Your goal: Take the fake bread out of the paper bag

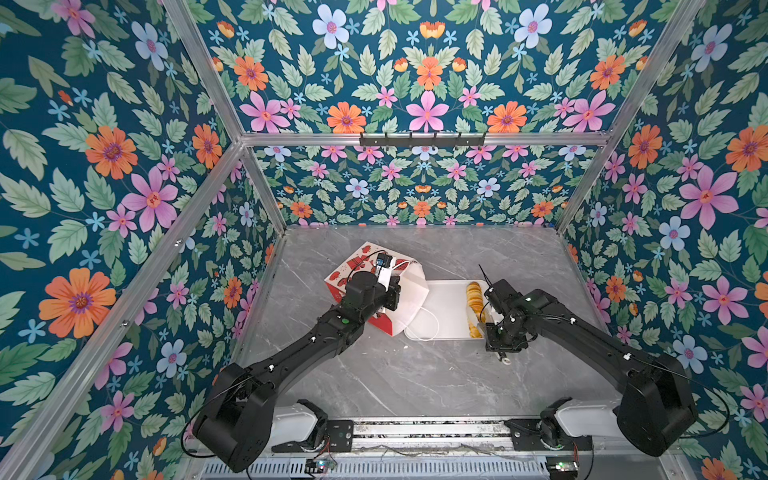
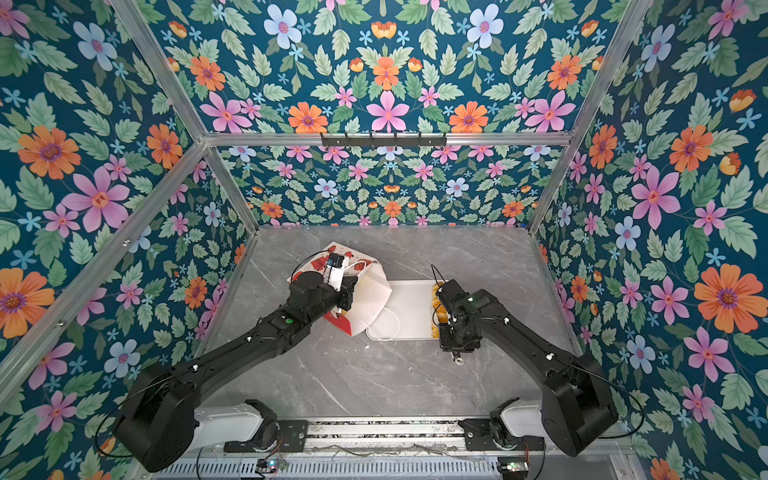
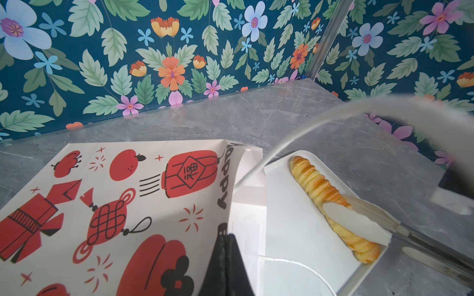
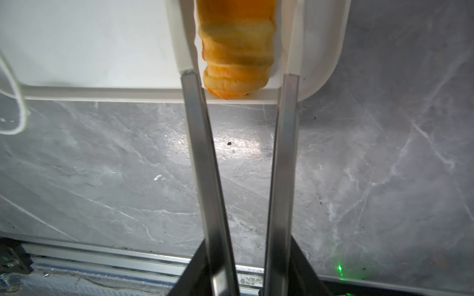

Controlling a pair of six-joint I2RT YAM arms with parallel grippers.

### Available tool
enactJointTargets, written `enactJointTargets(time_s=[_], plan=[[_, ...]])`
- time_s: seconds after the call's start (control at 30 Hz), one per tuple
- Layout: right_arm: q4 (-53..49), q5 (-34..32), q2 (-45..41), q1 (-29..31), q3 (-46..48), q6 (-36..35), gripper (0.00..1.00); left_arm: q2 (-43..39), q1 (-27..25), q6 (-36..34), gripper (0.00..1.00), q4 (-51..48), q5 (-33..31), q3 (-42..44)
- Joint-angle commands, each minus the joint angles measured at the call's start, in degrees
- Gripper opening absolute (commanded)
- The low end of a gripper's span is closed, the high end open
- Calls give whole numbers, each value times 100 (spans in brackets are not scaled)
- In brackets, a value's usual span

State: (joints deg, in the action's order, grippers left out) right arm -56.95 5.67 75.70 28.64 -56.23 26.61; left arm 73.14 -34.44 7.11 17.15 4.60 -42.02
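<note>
1. Nearest the arm bases, beyond the rail (image 1: 428, 428), the grey marbled worktop (image 1: 374, 374) is seen in both top views.
2. The right end effector (image 1: 500, 337) is clamped around a pair of tongs (image 4: 202, 166). In the right wrist view the white tips of the tongs stand apart, one on each side of the near end of the long twisted stick (image 4: 236, 51). One tip is touching or just beside the stick, and a gap shows at the other, so the stick is judged not to be squeezed.
3. The stick lies flat along the right side of the white tray (image 1: 444, 299), well outside the bag. It is the only piece of fake bread found in any view.
4. Further back and to the left, the paper bag (image 1: 409, 299) lies on its side. Its mouth is turned toward the tray, and its rim is at or just over the tray's left edge. A cord handle (image 1: 434, 328) is draped onto the tray.
5. The left end effector (image 3: 227, 258) is seen with its jaws together, pinched on the rim of the bag's upper wall. The mouth appears to be held up by it.
6. One piece is judged delivered, with the tongs yet to be drawn clear of it. The inside of the bag is hidden, so it cannot be told whether more bread is left. Any that is would have to be fetched through the held mouth.
</note>
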Motion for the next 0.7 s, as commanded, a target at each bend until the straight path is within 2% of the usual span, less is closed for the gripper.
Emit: enactJointTargets(time_s=[0.0,0.4,0.67], plan=[[-319,-217,-183,-4,-258,-25,40,-28,-2,-17,0,192,-3,2],[-316,-208,-177,5,-972,-102,40,-46,-2,-17,0,228,-32,45],[451,473,-154,1,-932,-78,35,-55,-2,-17,0,193,-89,19]])
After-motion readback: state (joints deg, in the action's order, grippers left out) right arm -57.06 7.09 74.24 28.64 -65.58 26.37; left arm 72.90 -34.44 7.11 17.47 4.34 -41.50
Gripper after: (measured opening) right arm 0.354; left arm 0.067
